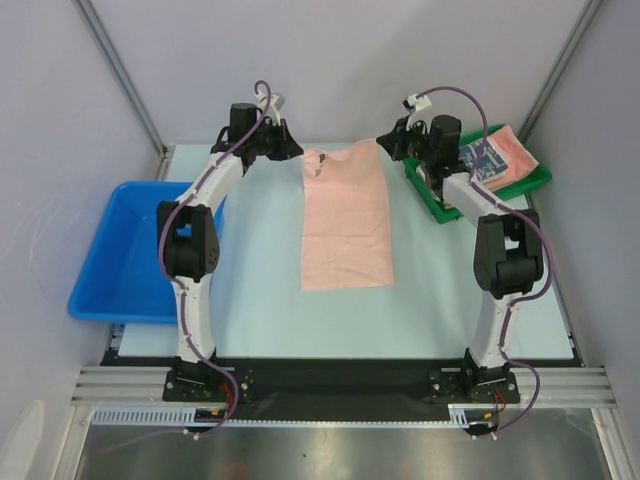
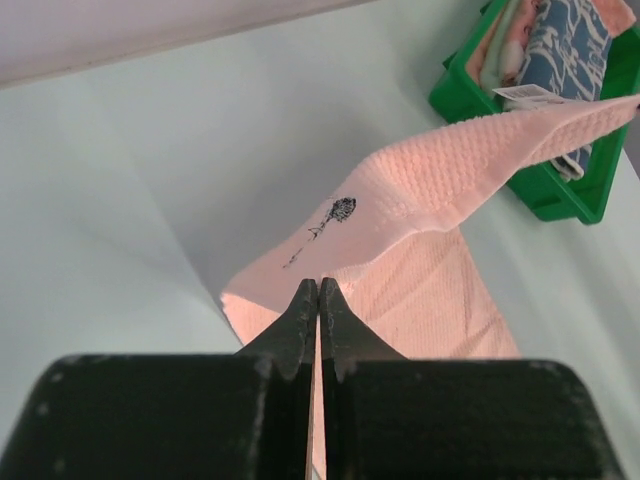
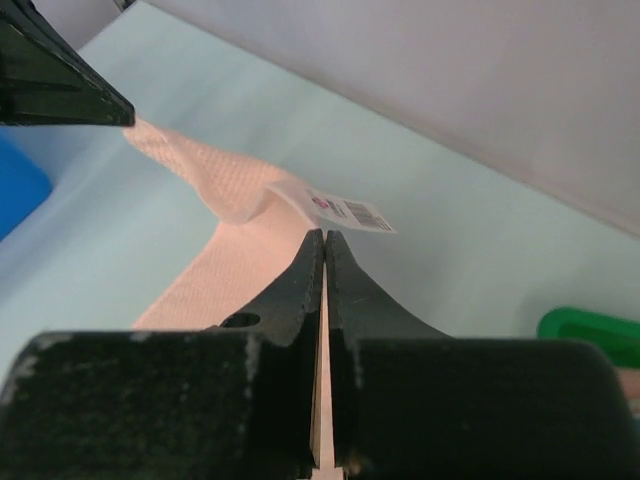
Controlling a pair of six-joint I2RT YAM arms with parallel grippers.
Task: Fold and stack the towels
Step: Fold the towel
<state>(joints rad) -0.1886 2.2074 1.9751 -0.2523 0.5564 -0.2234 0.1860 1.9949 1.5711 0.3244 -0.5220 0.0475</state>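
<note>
Clamps the towel [image 1: 345,220] by two corners, left gripper [image 2: 318,290] and right gripper [image 3: 325,240] both shut tight. Sags between the fingertips [image 2: 300,305], trails flat behind them. Probably first fold just starting; stacking left, other towels [image 1: 495,157] in tray [image 1: 535,182] beside right fingers [image 3: 300,275].

Pale mint desk [image 1: 440,290], seen from above: a salmon-pink towel [image 1: 346,225] lies lengthwise at centre, its far edge raised; a blue bin [image 1: 120,250] sits at the left edge and a green tray [image 1: 540,176] at the far right corner.
</note>
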